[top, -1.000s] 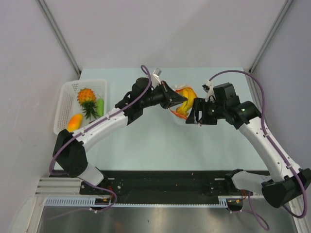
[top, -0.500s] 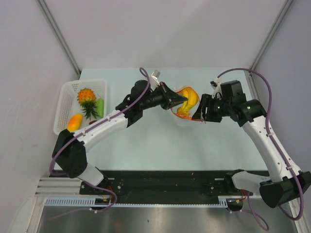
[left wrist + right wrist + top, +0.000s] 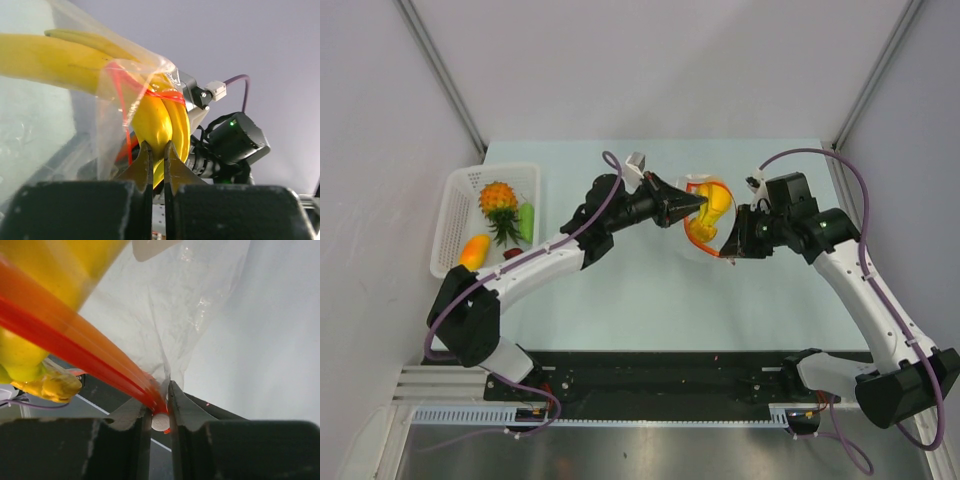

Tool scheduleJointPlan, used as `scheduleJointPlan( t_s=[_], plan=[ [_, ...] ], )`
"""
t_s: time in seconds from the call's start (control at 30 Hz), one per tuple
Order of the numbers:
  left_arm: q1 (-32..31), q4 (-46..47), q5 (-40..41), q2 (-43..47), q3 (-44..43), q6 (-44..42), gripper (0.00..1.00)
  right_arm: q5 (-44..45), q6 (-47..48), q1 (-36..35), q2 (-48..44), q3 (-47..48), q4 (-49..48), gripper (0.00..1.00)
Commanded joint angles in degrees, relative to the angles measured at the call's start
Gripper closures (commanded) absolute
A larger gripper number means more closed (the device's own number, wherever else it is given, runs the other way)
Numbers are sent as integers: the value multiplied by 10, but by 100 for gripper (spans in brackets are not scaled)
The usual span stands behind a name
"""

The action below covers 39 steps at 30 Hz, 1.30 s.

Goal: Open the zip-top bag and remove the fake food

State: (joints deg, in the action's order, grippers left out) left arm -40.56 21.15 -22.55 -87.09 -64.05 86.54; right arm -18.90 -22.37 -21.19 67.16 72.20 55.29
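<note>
Your right gripper point(image 3: 159, 409) is closing on the orange-red zip strip point(image 3: 75, 340) at the right end of the zip-top bag point(image 3: 200, 305), your left gripper point(image 3: 156, 150) clamps its opposite lip, and the bag, bananas point(image 3: 160, 120) inside, spans arm to arm over the table point(image 3: 620, 290).

The zip-top bag point(image 3: 695, 238) hangs over the desk point(image 3: 640, 290) between the left fingers point(image 3: 700, 203) and the right fingers point(image 3: 725, 250), with an edge between the tips of each pair. The bananas point(image 3: 713, 205) sit in the bag, just beyond the left fingers' tips. Well left of both pairs, a basket point(image 3: 455, 190) on the desk holds a toy pineapple point(image 3: 498, 198). A toy vegetable point(image 3: 526, 220) lies on the pineapple's fingers-ward side, and a toy fruit point(image 3: 473, 250) lies nearer the arm bases.
</note>
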Motion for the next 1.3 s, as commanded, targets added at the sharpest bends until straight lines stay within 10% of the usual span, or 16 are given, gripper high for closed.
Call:
scheduleJointPlan(
  t_s=[0.0, 0.37, 1.27],
  plan=[
    [5, 119, -8, 19, 24, 120, 100, 38, 2, -3, 3, 5, 2, 82],
    [-5, 52, -44, 39, 19, 90, 100, 102, -7, -2, 14, 58, 7, 84],
    [-1, -247, -335, 60, -137, -377, 100, 56, 19, 102, 63, 33, 25, 87]
  ],
)
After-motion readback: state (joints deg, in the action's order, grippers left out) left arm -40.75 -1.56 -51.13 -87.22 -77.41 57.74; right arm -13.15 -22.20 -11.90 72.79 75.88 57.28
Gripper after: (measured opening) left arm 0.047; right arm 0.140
